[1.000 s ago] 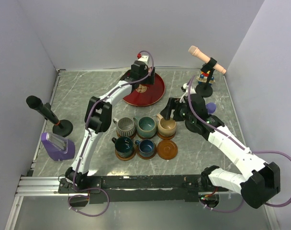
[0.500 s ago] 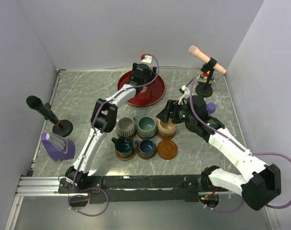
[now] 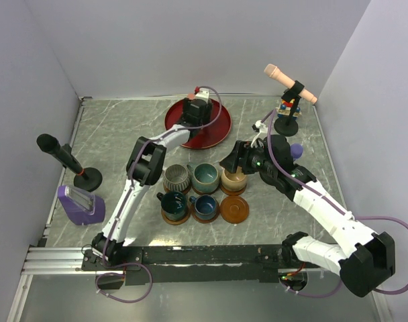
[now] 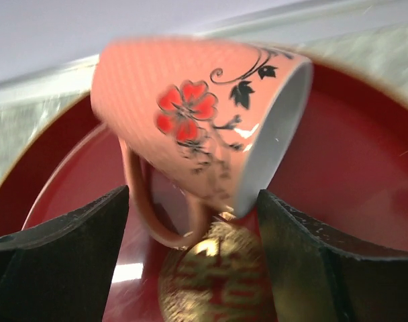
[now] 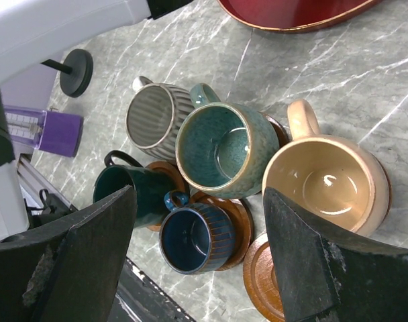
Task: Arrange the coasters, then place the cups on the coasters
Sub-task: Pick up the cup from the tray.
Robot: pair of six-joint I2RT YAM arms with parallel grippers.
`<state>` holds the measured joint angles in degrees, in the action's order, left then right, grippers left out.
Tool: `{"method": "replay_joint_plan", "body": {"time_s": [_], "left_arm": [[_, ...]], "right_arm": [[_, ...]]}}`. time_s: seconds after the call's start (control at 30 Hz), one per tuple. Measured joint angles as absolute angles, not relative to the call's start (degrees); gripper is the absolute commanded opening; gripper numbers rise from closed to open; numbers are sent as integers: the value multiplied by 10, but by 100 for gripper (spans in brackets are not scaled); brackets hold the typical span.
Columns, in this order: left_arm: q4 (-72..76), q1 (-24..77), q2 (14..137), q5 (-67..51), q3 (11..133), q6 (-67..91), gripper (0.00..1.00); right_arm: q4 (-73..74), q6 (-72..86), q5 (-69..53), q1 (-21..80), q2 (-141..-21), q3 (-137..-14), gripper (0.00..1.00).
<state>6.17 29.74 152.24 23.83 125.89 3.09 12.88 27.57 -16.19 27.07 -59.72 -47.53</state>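
The pink cup, the one with the red flower, is not on a coaster yet. It lies tipped on its side over the red plate at the far side of the table, mouth to the right in the left wrist view and handle underneath. The left gripper is right at it, jaws wide. One finger stands just beside the handle and the other against the rim. I cannot tell whether they already press on the cup.

The other five cups are in place. The grey cup, teal cup and beige cup make the back row. The dark green cup and dark blue cup sit in front on brown coasters. One empty coaster waits at the right end of the front row, just in front of the beige cup.

So the coasters look arranged, and the step in hand is fetching the last cup. The next move calls for the left jaws to close firmly across the cup's body. The arm then has to lift it off the plate, turn it upright and carry it to the empty coaster.

The right gripper hovers above the cups with its jaws wide and nothing between them. It hangs close to that empty spot, so it may need to draw aside.
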Motion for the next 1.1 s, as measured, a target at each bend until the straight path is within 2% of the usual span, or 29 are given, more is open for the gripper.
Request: {"method": "replay_joint_plan", "body": {"time_s": [0.23,0.33,0.4,0.6,1.1], "left_arm": [[74,277,1448,249,1131,43,81],[85,269,1420,243,1101,49,79],[96,263,1411,232,1099,58,79],[112,248,1405,163,1109,83,61],[86,224,1431,84,1164,96,56]], "right_arm": [[129,276,-162,271,-597,-471,82],[129,276,-162,271,-597,-468,82],[129,275,-162,271,-597,-466,82],[129,274,-162,271,-597,-465,82],[133,272,-159,271,-598,-465,82]]}}
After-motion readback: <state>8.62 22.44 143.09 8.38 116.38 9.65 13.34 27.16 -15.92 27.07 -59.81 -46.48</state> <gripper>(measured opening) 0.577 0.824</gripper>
